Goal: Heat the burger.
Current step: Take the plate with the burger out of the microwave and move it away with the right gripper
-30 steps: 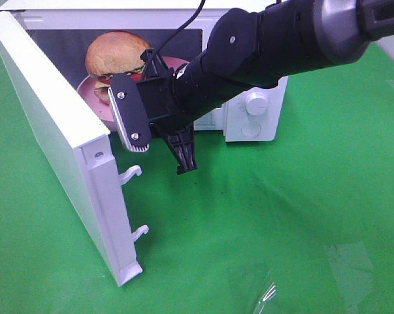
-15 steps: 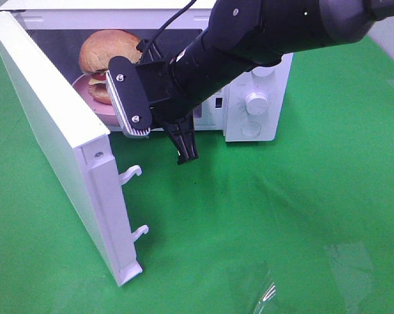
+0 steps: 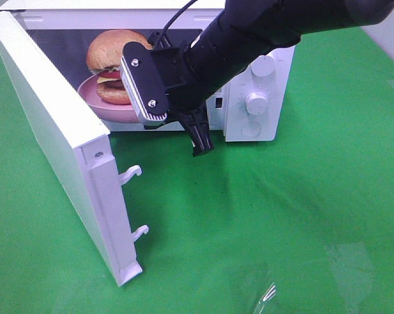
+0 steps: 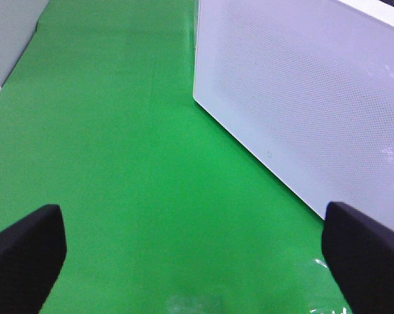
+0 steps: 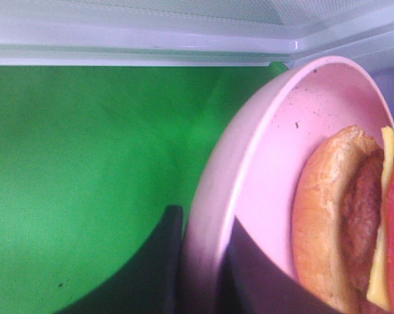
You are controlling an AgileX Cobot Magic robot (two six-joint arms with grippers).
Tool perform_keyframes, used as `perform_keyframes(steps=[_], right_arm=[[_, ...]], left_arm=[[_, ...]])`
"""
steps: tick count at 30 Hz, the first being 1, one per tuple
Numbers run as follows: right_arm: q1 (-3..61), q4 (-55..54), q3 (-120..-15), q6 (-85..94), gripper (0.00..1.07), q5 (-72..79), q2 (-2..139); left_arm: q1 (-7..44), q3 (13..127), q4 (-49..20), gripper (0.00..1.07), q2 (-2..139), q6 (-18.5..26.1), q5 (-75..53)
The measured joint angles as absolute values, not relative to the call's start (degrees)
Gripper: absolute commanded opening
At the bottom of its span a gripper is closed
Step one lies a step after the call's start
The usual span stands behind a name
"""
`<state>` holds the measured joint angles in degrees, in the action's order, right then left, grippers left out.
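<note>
The burger [image 3: 110,60] lies on a round pink plate [image 3: 92,97] at the mouth of the open white microwave [image 3: 259,98]. In the right wrist view the burger [image 5: 340,216] shows its bun, patty, cheese and tomato. My right gripper [image 5: 200,275] is shut on the pink plate's rim [image 5: 249,157], one finger on each side. In the exterior view the right arm [image 3: 249,33] reaches across from the right, and its wrist mount hides the fingers. My left gripper [image 4: 197,261] stands open above the green cloth with nothing between its fingers, beside a white microwave panel [image 4: 327,111].
The microwave door [image 3: 53,131] swings wide open toward the front left, with two latch hooks [image 3: 132,173] on its edge. Two knobs [image 3: 255,101] sit on the control panel at the right. A clear plastic scrap [image 3: 268,294] lies on the green cloth [image 3: 301,216] at the front.
My right arm has shifted back and to the right, carrying the plate and burger with it in the microwave opening. The grip on the rim is unchanged. The door has not moved.
</note>
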<state>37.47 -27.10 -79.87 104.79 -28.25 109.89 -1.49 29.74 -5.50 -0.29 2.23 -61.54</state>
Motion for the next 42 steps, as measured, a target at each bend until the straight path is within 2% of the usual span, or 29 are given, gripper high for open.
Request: perform_keyframes(steps=[8, 21, 42], right_arm=[[37.41, -25.21, -79.53, 104.79, 0.00, -30.77, 107.95], [37.30, -25.04, -71.85, 104.74, 0.00, -30.19, 101.36], [37.30, -26.36, -48.82, 103.65, 0.00, -22.06, 82.96]], left_arm=[[-1.49, 29.74, -5.50, 0.99, -0.29, 2.23, -61.54], [-1.49, 29.74, -5.50, 0.99, -0.29, 2.23, -61.54], [-1.49, 29.74, -5.50, 0.99, -0.29, 2.23, -61.54]])
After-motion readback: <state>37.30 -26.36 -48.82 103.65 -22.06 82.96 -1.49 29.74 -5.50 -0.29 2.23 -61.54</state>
